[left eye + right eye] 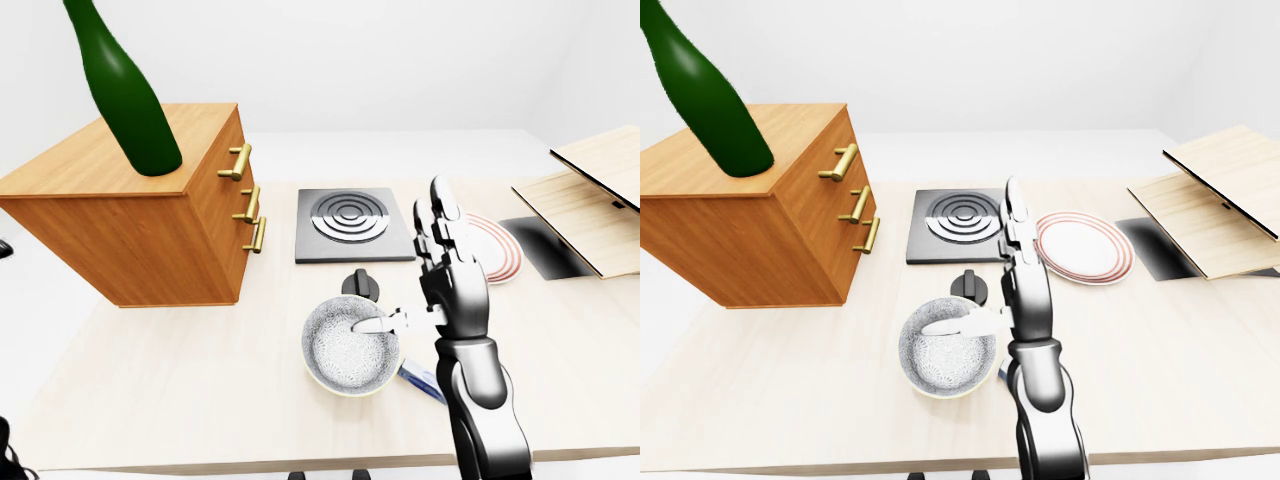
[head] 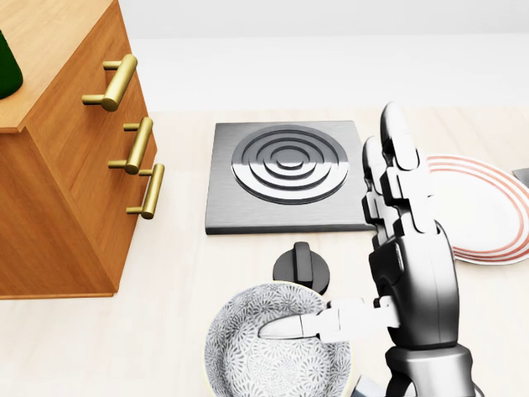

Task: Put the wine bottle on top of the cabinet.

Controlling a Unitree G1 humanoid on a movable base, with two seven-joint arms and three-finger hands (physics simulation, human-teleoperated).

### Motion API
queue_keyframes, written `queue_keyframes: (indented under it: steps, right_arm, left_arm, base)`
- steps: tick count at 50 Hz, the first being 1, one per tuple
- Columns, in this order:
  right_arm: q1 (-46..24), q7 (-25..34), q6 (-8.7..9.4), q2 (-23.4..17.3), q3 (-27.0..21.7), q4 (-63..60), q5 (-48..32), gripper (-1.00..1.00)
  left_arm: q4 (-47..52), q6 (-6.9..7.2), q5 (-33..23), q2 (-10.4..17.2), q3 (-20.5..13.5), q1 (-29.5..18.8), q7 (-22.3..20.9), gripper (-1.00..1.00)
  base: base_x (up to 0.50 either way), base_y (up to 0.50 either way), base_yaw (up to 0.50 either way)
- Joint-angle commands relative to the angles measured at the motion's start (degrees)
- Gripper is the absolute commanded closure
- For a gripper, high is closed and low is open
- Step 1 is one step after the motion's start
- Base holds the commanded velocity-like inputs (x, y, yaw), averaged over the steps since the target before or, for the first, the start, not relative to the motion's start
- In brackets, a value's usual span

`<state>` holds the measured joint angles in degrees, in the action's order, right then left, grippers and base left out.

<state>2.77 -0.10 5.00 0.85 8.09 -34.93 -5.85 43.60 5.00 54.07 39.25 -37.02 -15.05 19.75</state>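
Note:
The green wine bottle (image 1: 125, 95) stands on top of the wooden cabinet (image 1: 150, 240) at the left of the table, leaning to the left, its neck cut off by the view's top edge. No hand touches it. My right hand (image 1: 412, 268) is open, with its fingers (image 2: 395, 157) pointing up and its thumb (image 2: 289, 327) stretched left over a bowl. It is well to the right of the cabinet and empty. My left hand only just shows at the left edge.
A patterned bowl (image 1: 345, 355) sits under my thumb. A black knob (image 1: 360, 285) and a grey hob (image 1: 354, 222) lie beyond it. A red-rimmed plate (image 1: 1083, 247), a dark mat (image 1: 545, 245) and wooden boards (image 1: 590, 200) are at the right. The cabinet has three brass drawer handles (image 2: 136, 145).

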Motion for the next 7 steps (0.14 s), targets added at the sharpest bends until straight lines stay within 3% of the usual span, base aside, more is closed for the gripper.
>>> queue_keyframes:
  steps: [1,5,7]
  right_arm:
    - [3.73,-0.31,0.00,-0.55,-0.05,-1.99,1.39,-1.00]
    - [5.74,-0.64,0.00,-0.86,0.44,-1.76,1.84,-1.00]
    - [7.13,-0.77,0.00,-1.09,0.62,-1.89,2.18,-1.00]
  left_arm:
    - [16.40,0.00,-21.24,-24.40,12.71,23.72,-13.13,-1.00]
    - [16.40,0.00,-34.80,-34.57,20.84,29.40,-20.58,-1.00]
    - [16.39,0.00,-39.02,-36.31,26.45,32.36,-20.95,-1.00]
  base:
    - [0.00,0.00,0.00]
    - [0.00,0.00,0.00]
    - [0.00,0.00,0.00]
